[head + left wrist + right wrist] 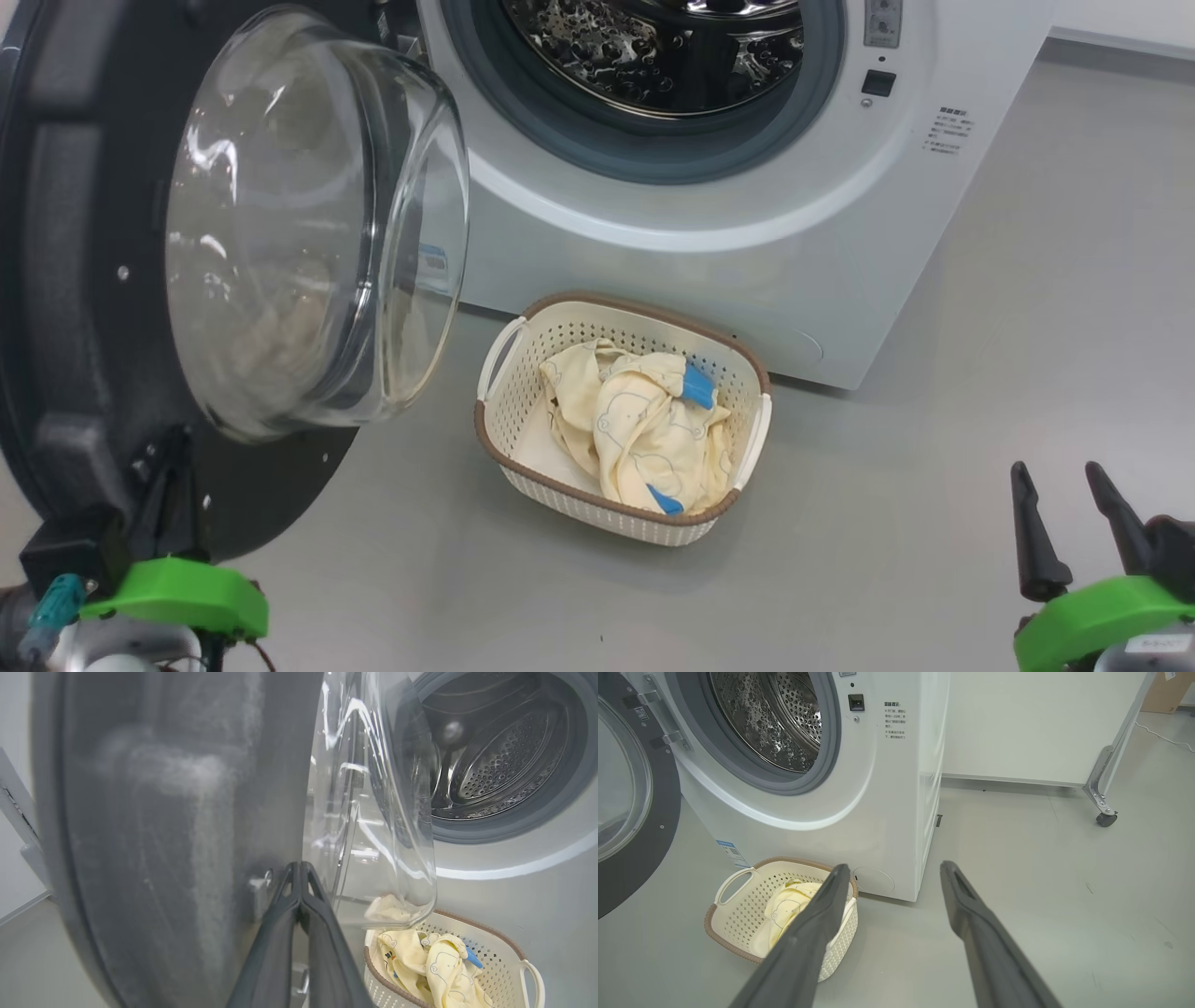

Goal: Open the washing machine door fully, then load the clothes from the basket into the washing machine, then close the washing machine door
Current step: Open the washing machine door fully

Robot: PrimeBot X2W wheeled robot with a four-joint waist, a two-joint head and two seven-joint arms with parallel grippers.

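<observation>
We find the left tool clenched, fingers together, at the open washing machine door. The right tool is released above the floor. The clothes lie in the basket, just before the washing machine.

Cut edges, blur and overlaps.

In the head view the upper edge cuts off the top of the washing machine, the washing machine door runs off the left, and the printed text on the front is too small to read. In the left wrist view the door's dark face is blurred, and whether the pressed-together left gripper touches it cannot be told; the glass bowl overlaps the clothes and the bottom edge cuts the basket. In the right wrist view one finger of the right gripper covers part of the basket.
</observation>
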